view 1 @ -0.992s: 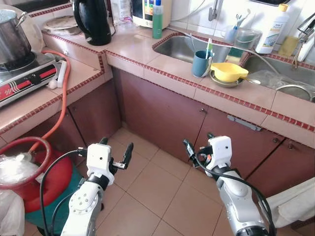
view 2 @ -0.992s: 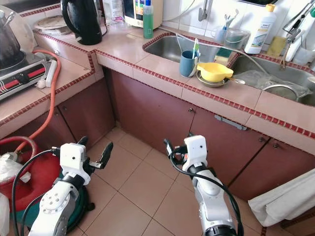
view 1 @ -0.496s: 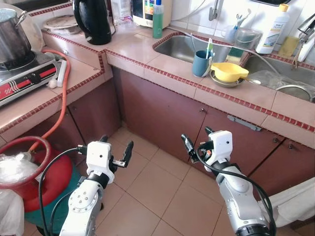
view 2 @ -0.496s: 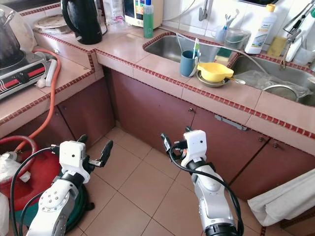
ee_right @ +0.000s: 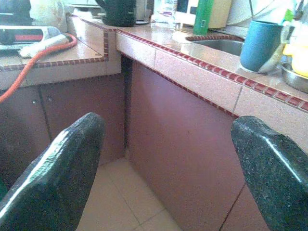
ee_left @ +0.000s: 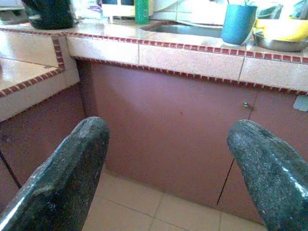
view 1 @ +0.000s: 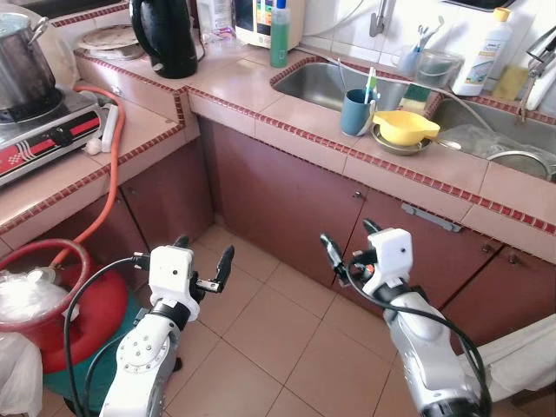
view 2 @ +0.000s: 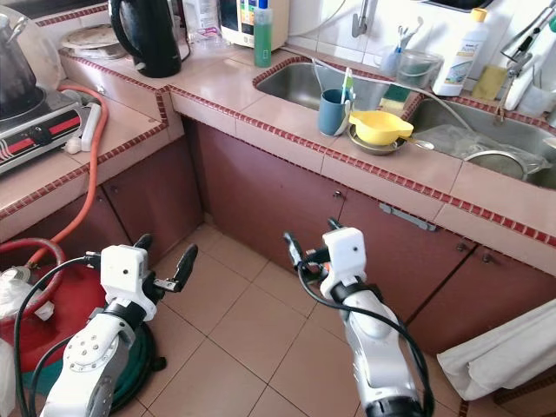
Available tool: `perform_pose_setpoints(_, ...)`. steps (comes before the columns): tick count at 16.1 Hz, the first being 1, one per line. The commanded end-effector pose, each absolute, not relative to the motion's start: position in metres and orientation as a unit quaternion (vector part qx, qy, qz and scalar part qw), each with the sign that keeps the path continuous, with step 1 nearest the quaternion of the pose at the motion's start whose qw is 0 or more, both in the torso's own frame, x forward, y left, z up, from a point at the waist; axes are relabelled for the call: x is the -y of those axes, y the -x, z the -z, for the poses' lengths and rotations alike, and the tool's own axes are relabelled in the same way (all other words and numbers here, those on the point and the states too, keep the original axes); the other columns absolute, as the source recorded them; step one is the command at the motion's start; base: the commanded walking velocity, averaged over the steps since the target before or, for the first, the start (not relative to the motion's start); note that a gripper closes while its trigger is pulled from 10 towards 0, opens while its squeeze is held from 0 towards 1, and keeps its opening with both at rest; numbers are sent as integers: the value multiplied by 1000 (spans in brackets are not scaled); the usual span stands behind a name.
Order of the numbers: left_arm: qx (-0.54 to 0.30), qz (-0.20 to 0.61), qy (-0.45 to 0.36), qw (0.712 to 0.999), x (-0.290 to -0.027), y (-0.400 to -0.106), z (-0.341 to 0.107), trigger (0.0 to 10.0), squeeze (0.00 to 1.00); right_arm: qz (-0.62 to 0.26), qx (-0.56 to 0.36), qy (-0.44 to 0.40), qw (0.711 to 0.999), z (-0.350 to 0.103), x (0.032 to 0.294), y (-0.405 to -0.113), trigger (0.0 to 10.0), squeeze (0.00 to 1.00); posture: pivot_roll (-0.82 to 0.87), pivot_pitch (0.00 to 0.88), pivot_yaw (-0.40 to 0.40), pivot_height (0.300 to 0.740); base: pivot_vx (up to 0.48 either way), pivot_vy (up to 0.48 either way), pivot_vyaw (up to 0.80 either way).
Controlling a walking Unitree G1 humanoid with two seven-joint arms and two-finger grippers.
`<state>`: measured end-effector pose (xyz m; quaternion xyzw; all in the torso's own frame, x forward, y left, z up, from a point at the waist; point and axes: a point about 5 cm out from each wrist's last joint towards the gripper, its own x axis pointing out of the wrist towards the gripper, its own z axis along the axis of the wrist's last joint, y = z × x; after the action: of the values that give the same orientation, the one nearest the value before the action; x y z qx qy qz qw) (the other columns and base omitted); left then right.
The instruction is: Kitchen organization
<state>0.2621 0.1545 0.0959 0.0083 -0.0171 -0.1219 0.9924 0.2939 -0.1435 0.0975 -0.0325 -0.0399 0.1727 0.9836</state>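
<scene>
A: Progress? None that shows, I judge: left tool and right tool both hang wide and empty above the floor, well short of the table.

B: And the cup?

A: On the table beside the sink. Head views add the stove; wrist views mostly the cabinet front.
</scene>
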Motion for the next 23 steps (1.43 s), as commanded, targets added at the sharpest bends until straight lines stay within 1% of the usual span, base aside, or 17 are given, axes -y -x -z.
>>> perform_pose_setpoints(1,22,123,-24,992,-159,-258,-96,10000,0,-170,43,38,984,-97,147,-289,10000,0,-11,21,-31,740,0,0,0)
perform_pose_setpoints(4,21,117,-24,993,-163,-258,-97,10000,0,-166,41,38,985,-96,150,-287,10000,0,-12,19,-28,740,0,0,0)
perform_pose_setpoints(8,23,129,-29,991,-156,-258,-98,10000,0,-165,35,39,985,-96,147,-289,10000,0,-10,21,-34,740,0,0,0)
perform_pose_setpoints(12,21,129,-32,991,-159,-258,-98,10000,0,-160,29,39,986,-95,150,-290,10000,0,-4,29,-39,740,0,0,-723)
perform_pose_setpoints(16,19,123,-34,992,-164,-258,-99,10000,0,-166,31,44,985,-96,147,-290,10000,0,-4,38,-38,740,0,0,-753)
perform_pose_setpoints(20,22,125,-26,992,-164,-257,-101,10000,0,-177,39,43,983,-98,143,-289,10000,0,-1,45,-38,740,0,0,0)
perform_pose_setpoints(23,25,124,-24,992,-165,-258,-103,10000,0,-182,43,43,981,-100,141,-291,10000,0,3,46,-39,740,247,0,0)
